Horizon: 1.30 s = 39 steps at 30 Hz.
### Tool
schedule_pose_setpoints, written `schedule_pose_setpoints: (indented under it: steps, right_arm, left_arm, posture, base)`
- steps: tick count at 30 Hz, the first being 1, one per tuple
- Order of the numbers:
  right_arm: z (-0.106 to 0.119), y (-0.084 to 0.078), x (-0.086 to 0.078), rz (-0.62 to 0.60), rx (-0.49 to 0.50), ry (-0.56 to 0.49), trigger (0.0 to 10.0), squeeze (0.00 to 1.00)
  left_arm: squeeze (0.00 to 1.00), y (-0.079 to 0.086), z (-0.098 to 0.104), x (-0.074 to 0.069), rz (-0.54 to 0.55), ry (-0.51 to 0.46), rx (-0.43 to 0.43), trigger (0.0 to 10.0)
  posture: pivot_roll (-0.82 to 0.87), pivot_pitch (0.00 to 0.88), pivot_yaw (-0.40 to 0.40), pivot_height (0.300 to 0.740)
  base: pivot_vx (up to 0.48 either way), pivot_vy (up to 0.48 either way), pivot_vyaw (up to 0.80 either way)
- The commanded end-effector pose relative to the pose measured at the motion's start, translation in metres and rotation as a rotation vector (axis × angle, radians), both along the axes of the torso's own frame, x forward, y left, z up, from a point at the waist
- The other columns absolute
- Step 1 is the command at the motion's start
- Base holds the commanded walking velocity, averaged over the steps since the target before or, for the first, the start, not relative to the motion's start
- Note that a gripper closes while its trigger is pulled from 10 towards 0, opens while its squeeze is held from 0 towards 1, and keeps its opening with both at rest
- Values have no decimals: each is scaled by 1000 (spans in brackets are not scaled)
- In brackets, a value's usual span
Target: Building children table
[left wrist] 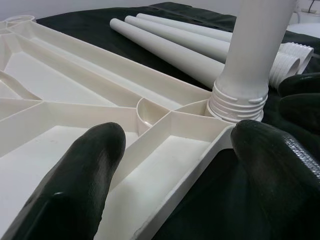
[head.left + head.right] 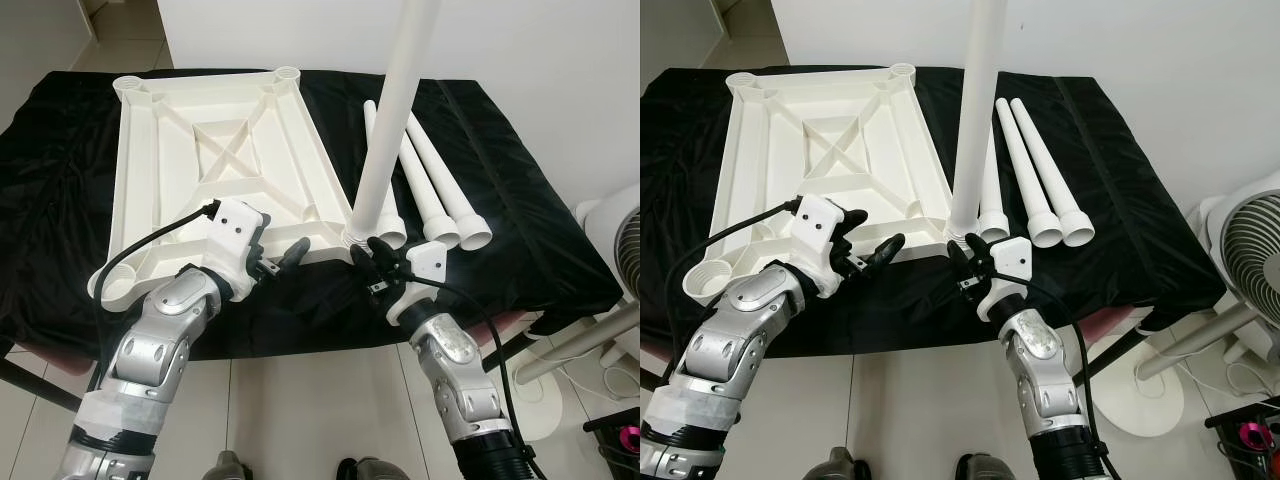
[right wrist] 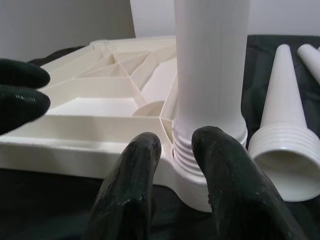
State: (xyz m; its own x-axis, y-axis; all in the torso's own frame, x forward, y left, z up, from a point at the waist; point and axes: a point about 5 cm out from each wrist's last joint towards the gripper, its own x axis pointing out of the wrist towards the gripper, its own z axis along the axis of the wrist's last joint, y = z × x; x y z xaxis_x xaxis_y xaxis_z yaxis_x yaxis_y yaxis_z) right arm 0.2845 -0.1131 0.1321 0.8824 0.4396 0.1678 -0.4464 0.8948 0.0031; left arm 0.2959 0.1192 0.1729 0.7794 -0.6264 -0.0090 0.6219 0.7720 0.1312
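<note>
The white table top point(image 2: 200, 130) lies upside down on a black-covered table point(image 2: 500, 200). One white leg point(image 2: 395, 110) stands upright in its near right corner socket, with the threads point(image 1: 235, 102) showing at the base. Three loose legs point(image 2: 430, 180) lie side by side just right of it. My left gripper point(image 2: 283, 258) is open at the top's near edge, its fingers point(image 1: 75, 190) on either side of the rim. My right gripper point(image 2: 372, 252) is open right before the upright leg's base, fingertips point(image 3: 135, 190) close to the threads with nothing between them.
A white standing fan point(image 2: 1250, 250) and its base are on the tiled floor at the right. Black cloth drapes over the table's front edge. A white wall rises behind the table.
</note>
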Motion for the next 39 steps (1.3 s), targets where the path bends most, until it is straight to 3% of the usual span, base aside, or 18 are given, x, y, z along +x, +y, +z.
schedule_pose_setpoints:
  steps: [1, 15, 20, 29, 35, 39]
  right_arm:
    - [-4, 0, 1, 15, -14, 26, 10000, 0]
    - [1, 2, 11, 44, -13, 18, 10000, 0]
    - [10, -8, 33, 41, -26, 4, 10000, 0]
    - [14, -11, 40, 40, -25, -12, 10000, 0]
    - [13, 0, 25, 68, 16, -26, 10000, 0]
    - [12, 5, 11, 71, 55, -41, 10000, 0]
  left_arm:
    - [0, 1, 0, -1, -19, 3, 10, 10000]
    - [0, 0, 0, -1, -23, 5, 13, 10000]
    - [0, 1, 0, -3, -19, 4, 11, 10000]
    - [0, -1, 0, -2, -22, 3, 12, 10000]
    - [0, 0, -2, -2, -6, 1, 29, 10000]
    - [0, 8, -6, 11, 90, 9, 87, 10000]
  posture:
    - [-16, 92, -10, 740]
    - [-2, 89, -12, 740]
    - [-6, 88, -19, 740]
    - [-9, 83, -21, 740]
    - [-7, 82, -19, 740]
    - [-3, 81, -9, 740]
  base:
    - [0, 0, 0]
    - [0, 0, 0]
    - [0, 0, 0]
    - [0, 0, 0]
    - [0, 0, 0]
    - [0, 0, 0]
